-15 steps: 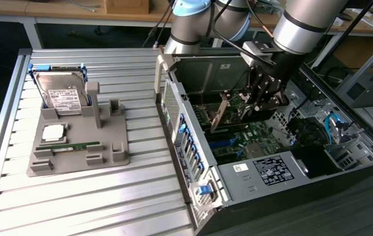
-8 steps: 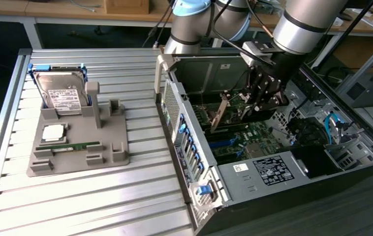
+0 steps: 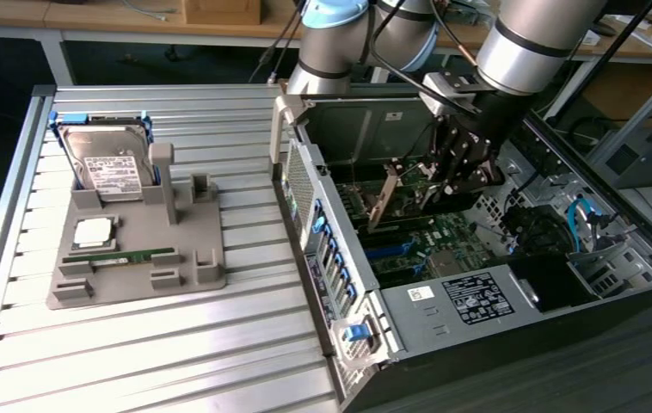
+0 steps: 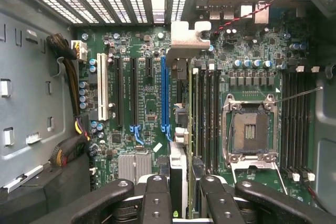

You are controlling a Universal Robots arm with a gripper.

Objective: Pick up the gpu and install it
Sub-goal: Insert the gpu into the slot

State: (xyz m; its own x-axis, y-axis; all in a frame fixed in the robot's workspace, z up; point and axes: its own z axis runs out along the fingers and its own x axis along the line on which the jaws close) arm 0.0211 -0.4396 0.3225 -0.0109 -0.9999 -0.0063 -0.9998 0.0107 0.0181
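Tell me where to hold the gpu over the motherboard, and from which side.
Pinch the gpu by its two flat faces at the long edge facing away from the motherboard, coming in from the case's open side. It stands on edge, slot edge toward the board and bracket toward the rear slots, leaving only that edge free. The gripper is shut on it there.
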